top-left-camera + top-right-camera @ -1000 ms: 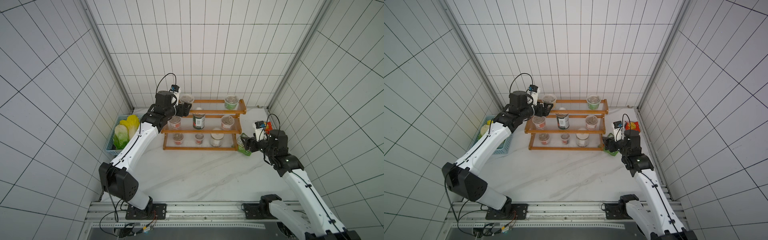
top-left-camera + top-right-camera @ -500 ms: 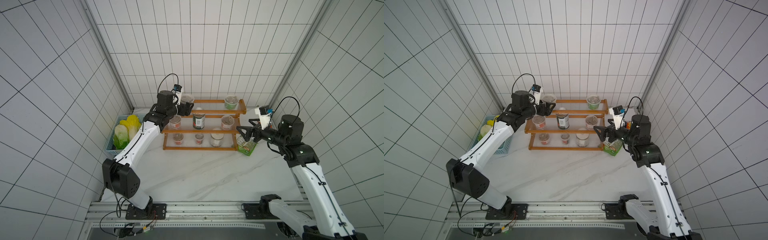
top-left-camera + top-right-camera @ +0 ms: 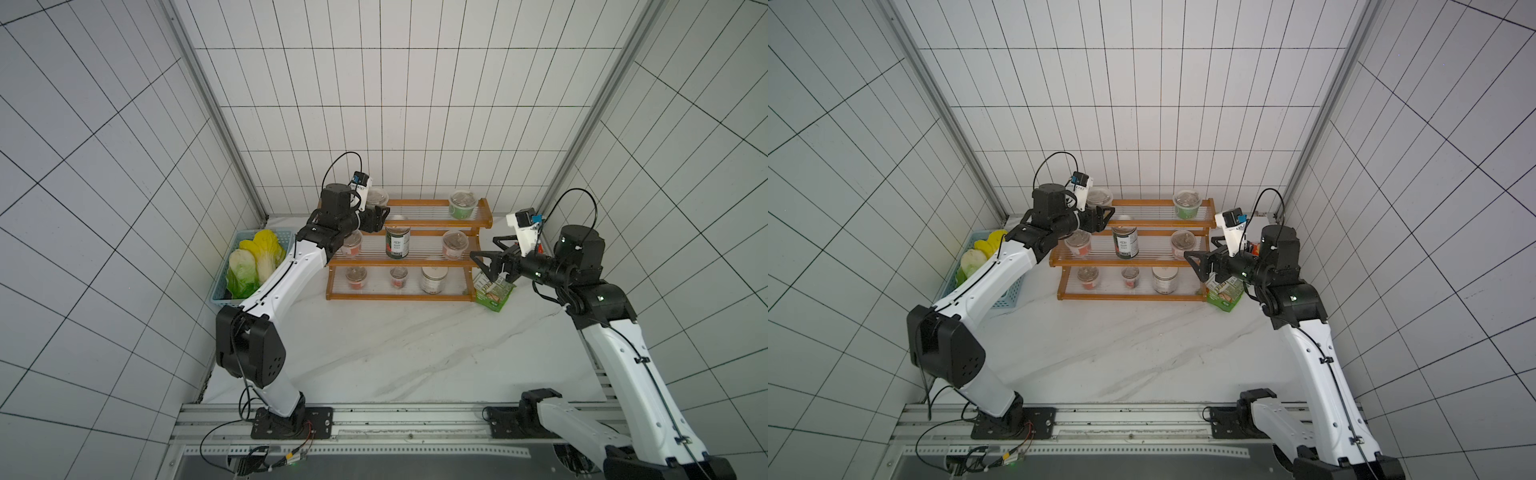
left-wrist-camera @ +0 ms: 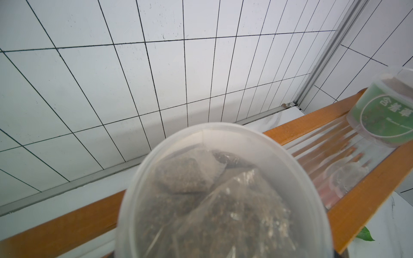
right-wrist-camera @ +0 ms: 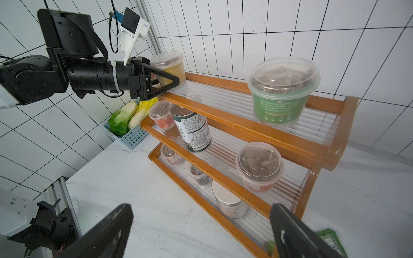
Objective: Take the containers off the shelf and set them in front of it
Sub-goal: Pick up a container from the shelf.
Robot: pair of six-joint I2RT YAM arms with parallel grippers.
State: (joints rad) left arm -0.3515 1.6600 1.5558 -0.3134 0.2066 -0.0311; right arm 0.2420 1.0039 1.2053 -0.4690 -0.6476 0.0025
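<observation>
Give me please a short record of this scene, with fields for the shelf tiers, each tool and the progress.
top tier: yellow-label cup, green-label cup
middle tier: two red-label cups, dark green can
bottom tier: two small cups, white-lidded jar
left tool: around the yellow-label cup; grip unclear
right tool: open, empty, beside the shelf
in front of shelf: no container yet
</observation>
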